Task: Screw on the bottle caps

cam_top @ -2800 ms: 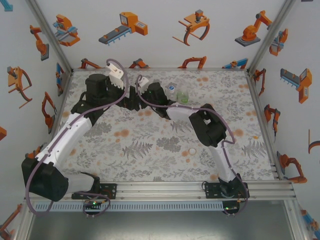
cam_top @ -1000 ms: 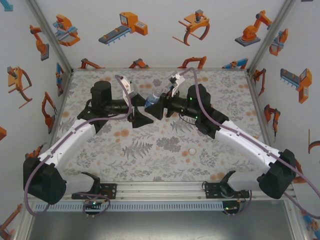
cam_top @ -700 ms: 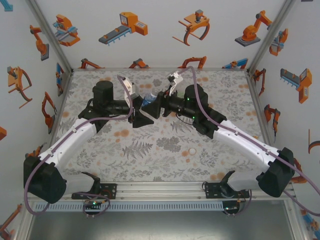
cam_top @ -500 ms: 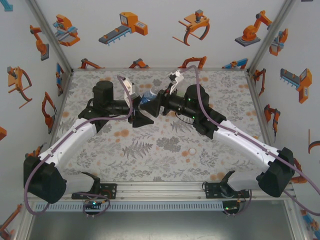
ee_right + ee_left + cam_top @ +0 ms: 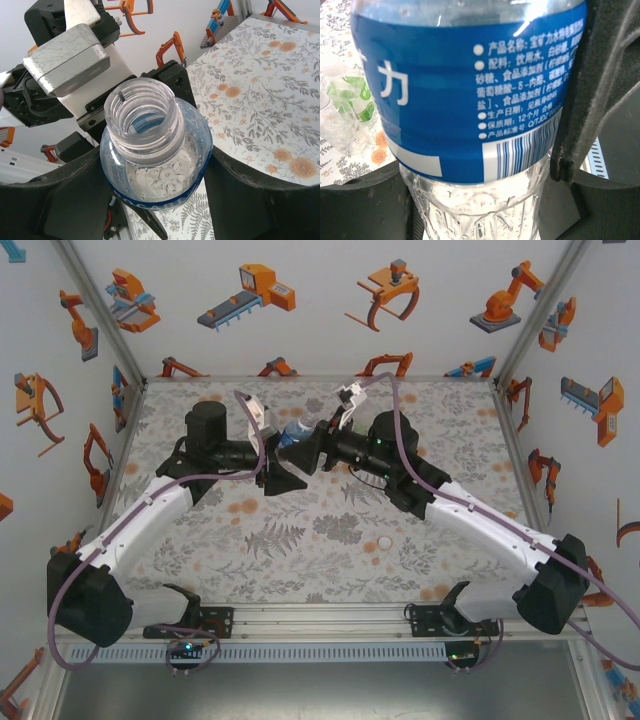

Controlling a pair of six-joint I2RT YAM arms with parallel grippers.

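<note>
Blue-label bottle [image 5: 150, 155], uncapped, hangs gripped by left tool [image 5: 475, 160] and right tool [image 5: 155, 197], far from table [image 5: 450, 540] edges.

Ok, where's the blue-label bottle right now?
In the top view the blue-label bottle is mid-table toward the far edge, held between the left gripper and right gripper, with its neck uncapped.

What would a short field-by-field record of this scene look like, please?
held item: blue-label bottle, between both claws
neck: open, no cap on it
right claw: shut on the bottle's upper body
left claw: shut on the labelled part
loose cap: lying on the table, near the right arm
other bottles: green-tinted bottle and clear bottle, on the table beyond
</note>
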